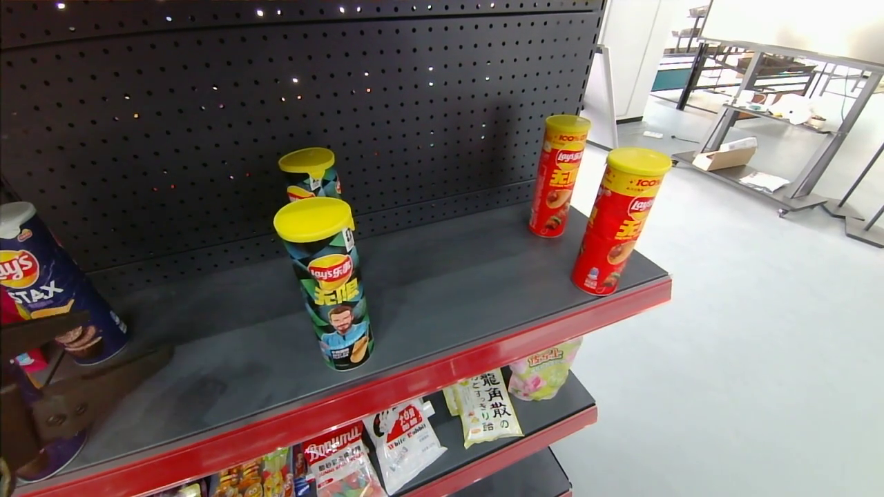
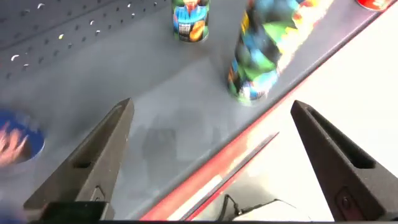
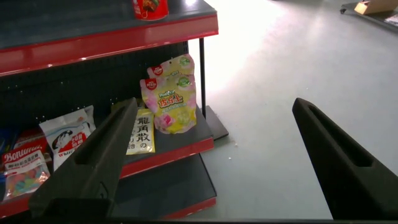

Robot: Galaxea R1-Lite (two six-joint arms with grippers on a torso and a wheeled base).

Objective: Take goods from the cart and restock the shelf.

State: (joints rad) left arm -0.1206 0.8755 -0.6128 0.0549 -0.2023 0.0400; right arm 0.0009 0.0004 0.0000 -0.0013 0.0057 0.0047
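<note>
1. The left gripper (image 2: 212, 106) is spread wide with nothing between its fingers (image 2: 99, 155). It hangs over the front part of the top shelf (image 1: 442, 276), and the shelf's red front lip (image 2: 249, 140) runs slantwise across the gap between the fingers
2. The right gripper (image 3: 214, 102) is also spread wide and empty. It sits lower, out in front of the shelving, facing the lower shelf (image 3: 168, 155) and the grey floor (image 3: 280, 74)
3. A blue crisp can (image 1: 48, 290) stands at the left end of the top shelf, near the left gripper. Its base shows as a blur in the left wrist view (image 2: 18, 140)
4. A green-and-black can with a yellow lid (image 1: 331, 290) stands upright near the shelf's front lip, about mid-shelf. A second can of the same kind (image 1: 311, 172) stands behind it, close to the black pegboard back (image 1: 207, 90)
5. Two red cans with yellow lids stand upright at the right end of the shelf: one (image 1: 618, 221) near the front corner, the other (image 1: 558, 176) farther back. They are apart from each other
6. On the lower shelf lie bagged goods: a yellow-and-pink pouch (image 3: 169, 93) upright at the right end, a pale packet (image 3: 143, 130) beside it and a white bag (image 3: 68, 134) farther left
7. Beyond the shelving, across the floor, stands a grey metal rack (image 1: 780, 103)
</note>
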